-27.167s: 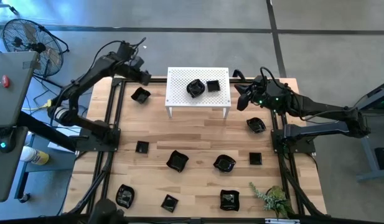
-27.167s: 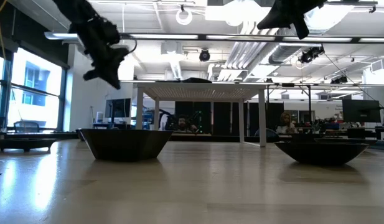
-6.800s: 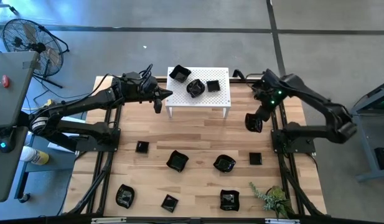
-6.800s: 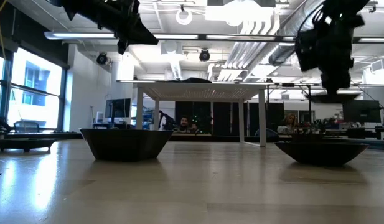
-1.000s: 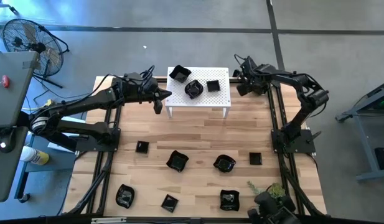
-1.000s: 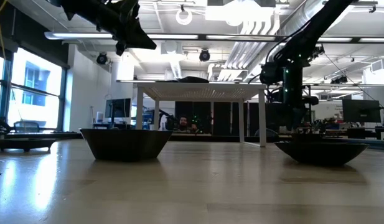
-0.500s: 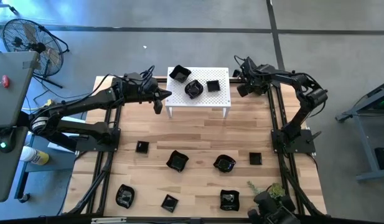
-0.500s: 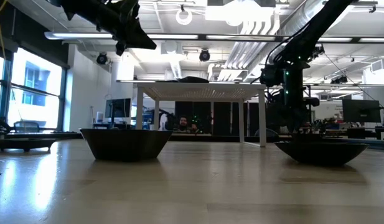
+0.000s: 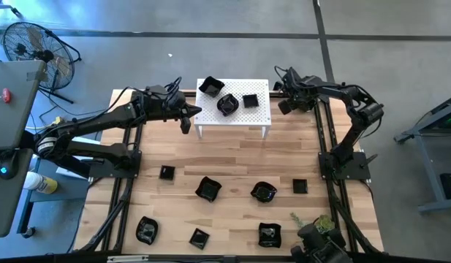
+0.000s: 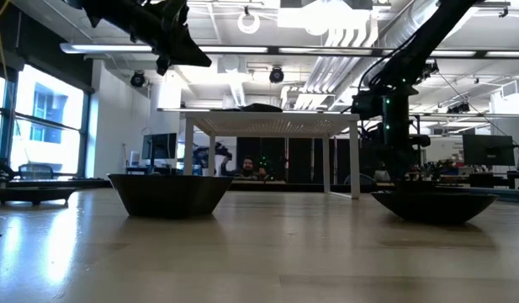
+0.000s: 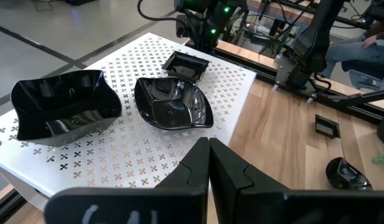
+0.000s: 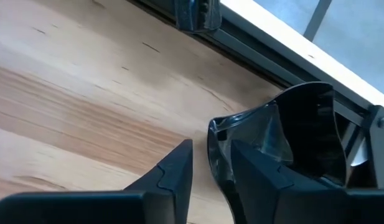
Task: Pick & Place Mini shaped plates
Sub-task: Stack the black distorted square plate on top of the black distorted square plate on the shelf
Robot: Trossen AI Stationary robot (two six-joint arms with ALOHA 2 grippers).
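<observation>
The left gripper point(image 9: 185, 117) waits at nine o'clock of the white stand point(image 9: 233, 120), jaws pressed together and empty. Three plates point(image 9: 226, 103) sit on the stand; more lie across the table point(image 9: 232, 161). At three o'clock, the right gripper point(image 9: 283, 107) has its jaws part open around a wavy plate's rim — it should carry the plate level over the stand before releasing. From above, that plate merges with the dark fingers — hardly visible.
</observation>
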